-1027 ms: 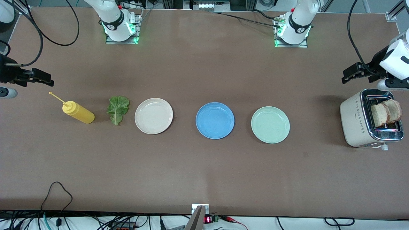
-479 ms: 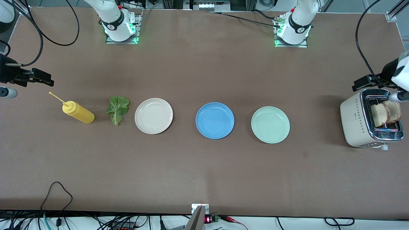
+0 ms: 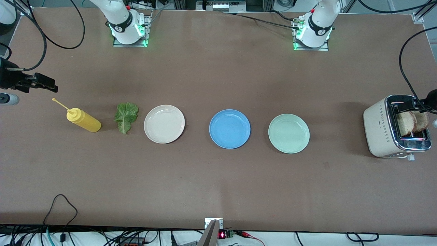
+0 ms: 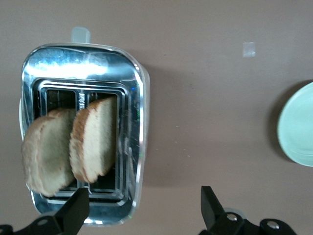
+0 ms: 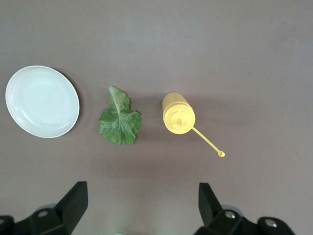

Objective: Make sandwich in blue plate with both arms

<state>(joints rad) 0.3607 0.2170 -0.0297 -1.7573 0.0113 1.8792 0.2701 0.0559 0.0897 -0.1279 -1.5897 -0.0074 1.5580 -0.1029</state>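
In the front view the blue plate sits bare at the centre of the frame, between a cream plate toward the right arm's end and a mint-green plate toward the left arm's end. No sandwich exists yet. Its parts lie well apart in the same row across the middle: a lettuce leaf beside a yellow squeeze bottle at one end, and two bread slices standing in a toaster at the other end. The left gripper hangs over the toaster at the frame's edge. The right gripper waits in the air at the other edge, higher in the frame than the bottle. The left wrist view looks straight down. The jaws stand wide and empty, one finger over the toaster's end and the other over bare table, so they are not centred on a slice. The slices lean together, overlapping. A descent from here could clip the chrome rim. It could also pinch both slices at once, or drag the toaster if the bread jams in its slot. The right wrist view shows that gripper spread wide too, holding nothing, with the leaf, the bottle and the cream plate below. The thin, ruffled leaf lies flat, so I judge that fingers could slide over it or tear it.
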